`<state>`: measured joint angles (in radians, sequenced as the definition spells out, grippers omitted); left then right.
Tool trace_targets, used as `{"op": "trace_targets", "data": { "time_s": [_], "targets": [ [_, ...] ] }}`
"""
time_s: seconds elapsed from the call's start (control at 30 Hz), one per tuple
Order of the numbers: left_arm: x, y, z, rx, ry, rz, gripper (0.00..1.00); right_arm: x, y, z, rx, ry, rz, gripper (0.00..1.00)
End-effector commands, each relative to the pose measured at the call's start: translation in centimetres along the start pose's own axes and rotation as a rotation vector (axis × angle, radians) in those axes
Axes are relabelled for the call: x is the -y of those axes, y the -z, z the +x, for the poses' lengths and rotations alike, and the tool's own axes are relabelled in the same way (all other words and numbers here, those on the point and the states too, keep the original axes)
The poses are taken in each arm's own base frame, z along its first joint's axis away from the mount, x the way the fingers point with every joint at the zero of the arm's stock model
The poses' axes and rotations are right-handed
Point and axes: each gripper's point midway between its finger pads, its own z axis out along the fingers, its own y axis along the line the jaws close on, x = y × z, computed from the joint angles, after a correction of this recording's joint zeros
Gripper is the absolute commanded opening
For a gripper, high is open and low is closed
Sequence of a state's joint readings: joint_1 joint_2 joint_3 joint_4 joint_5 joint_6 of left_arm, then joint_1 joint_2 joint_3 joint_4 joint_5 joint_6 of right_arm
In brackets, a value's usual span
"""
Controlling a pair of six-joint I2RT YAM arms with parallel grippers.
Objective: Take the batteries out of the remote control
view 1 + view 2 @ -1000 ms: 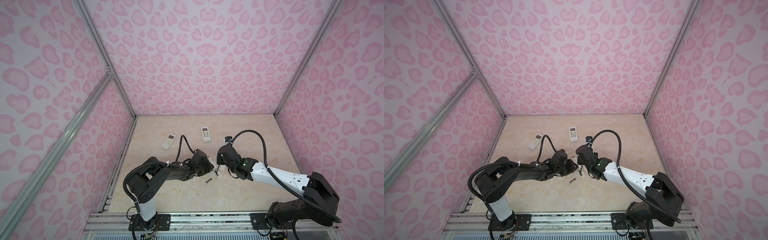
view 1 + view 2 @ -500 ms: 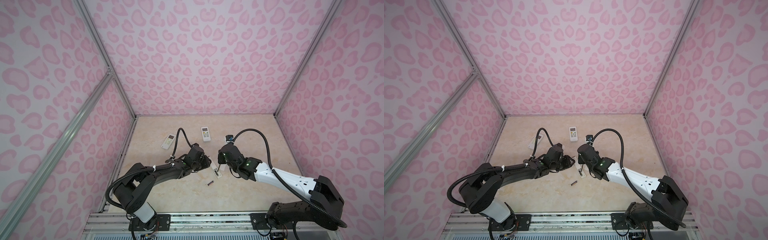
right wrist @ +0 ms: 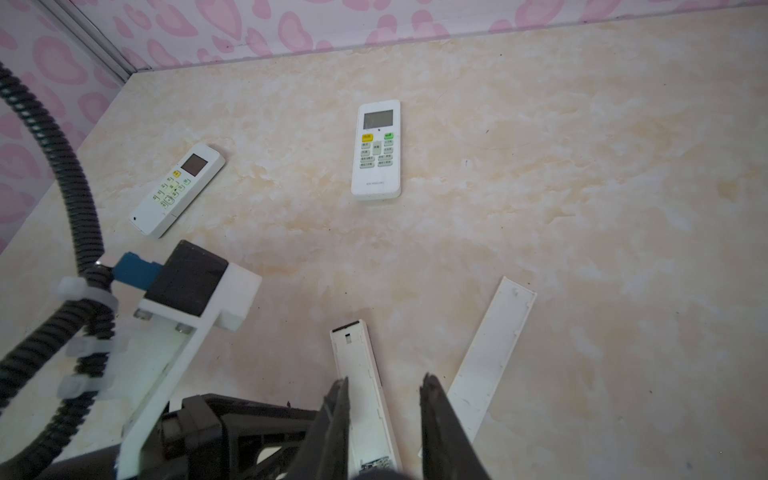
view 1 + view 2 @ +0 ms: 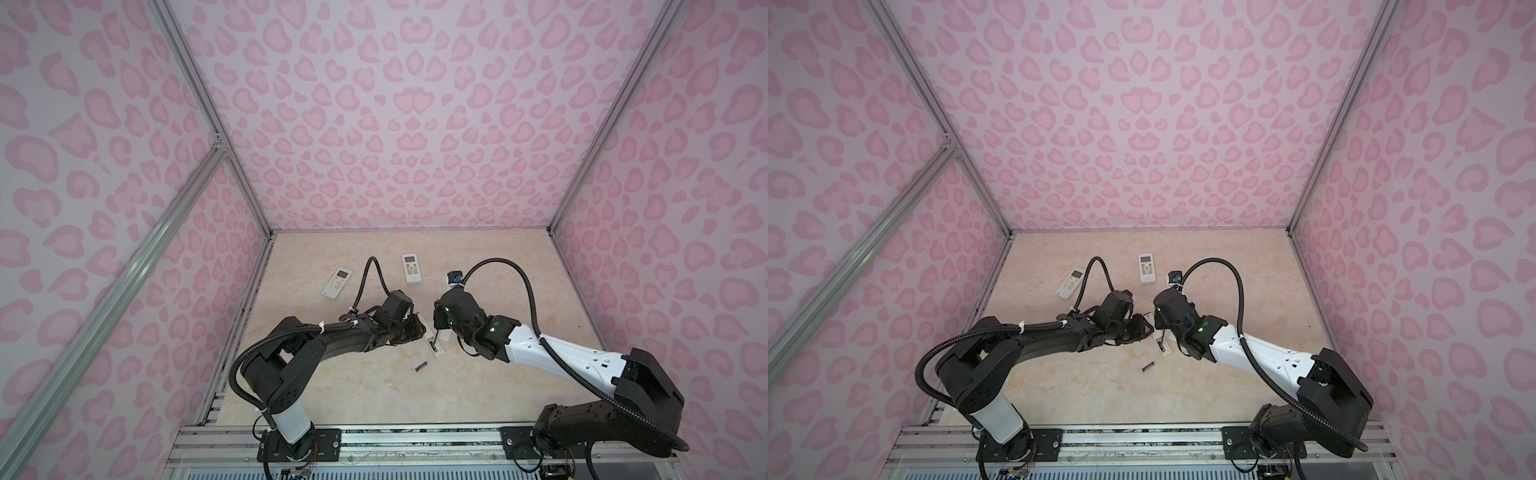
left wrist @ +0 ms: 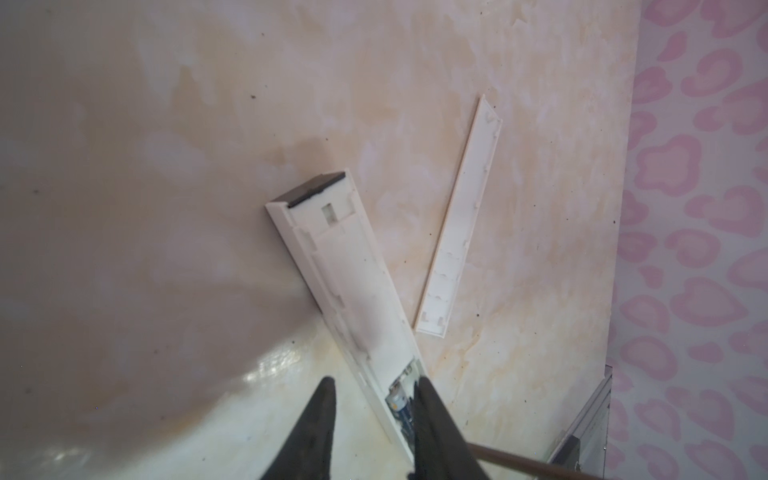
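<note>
Your left pincer (image 5: pixel 375 380) is released, jaws apart and straddling the near end of the opened remote control (image 5: pixel 353 291). One finger is at the rim of the battery bay, its mate is out over the marbled table (image 5: pixel 166 166), and it grips nothing. Right by that finger a blue-and-white battery (image 5: pixel 400 405) sits in its bay. That's your target, I'd say, and the spread looks set to drop either side of it. A thin brown rod (image 5: pixel 532 463) slants in toward the same spot, likely a prying tool. Your right pincer (image 3: pixel 385 378) is well above the remote, holding that rod with its tip down at the battery bay. The back cover (image 5: pixel 461 220) lies just beside the remote, off and out of the way. In both top views a purplish battery (image 4: pixel 421 365) lies loose on the table near the remote, already out. Nearer the back wall, a tilted remote (image 4: pixel 337 282) and a straight remote (image 4: pixel 410 269) wait face up.
</note>
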<state>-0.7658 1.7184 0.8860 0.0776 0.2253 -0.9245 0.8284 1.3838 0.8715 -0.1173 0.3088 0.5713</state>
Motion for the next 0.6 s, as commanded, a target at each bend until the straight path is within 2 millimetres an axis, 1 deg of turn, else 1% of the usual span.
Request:
{"op": "trace_targets", "data": {
  "time_s": [0.0, 0.3, 0.57],
  "targets": [
    [0.7, -0.3, -0.3, -0.005, 0.002, 0.023, 0.35, -0.4, -0.3, -0.1, 0.01, 0.004, -0.015, 0.0],
    [0.0, -1.0, -0.6, -0.009, 0.023, 0.002, 0.35, 0.0, -0.7, 1.1, -0.01, 0.012, -0.009, 0.0],
    [-0.9, -1.6, -0.7, -0.01, 0.046, -0.023, 0.35, -0.4, -1.1, 2.0, -0.02, 0.065, 0.015, 0.0]
  ]
}}
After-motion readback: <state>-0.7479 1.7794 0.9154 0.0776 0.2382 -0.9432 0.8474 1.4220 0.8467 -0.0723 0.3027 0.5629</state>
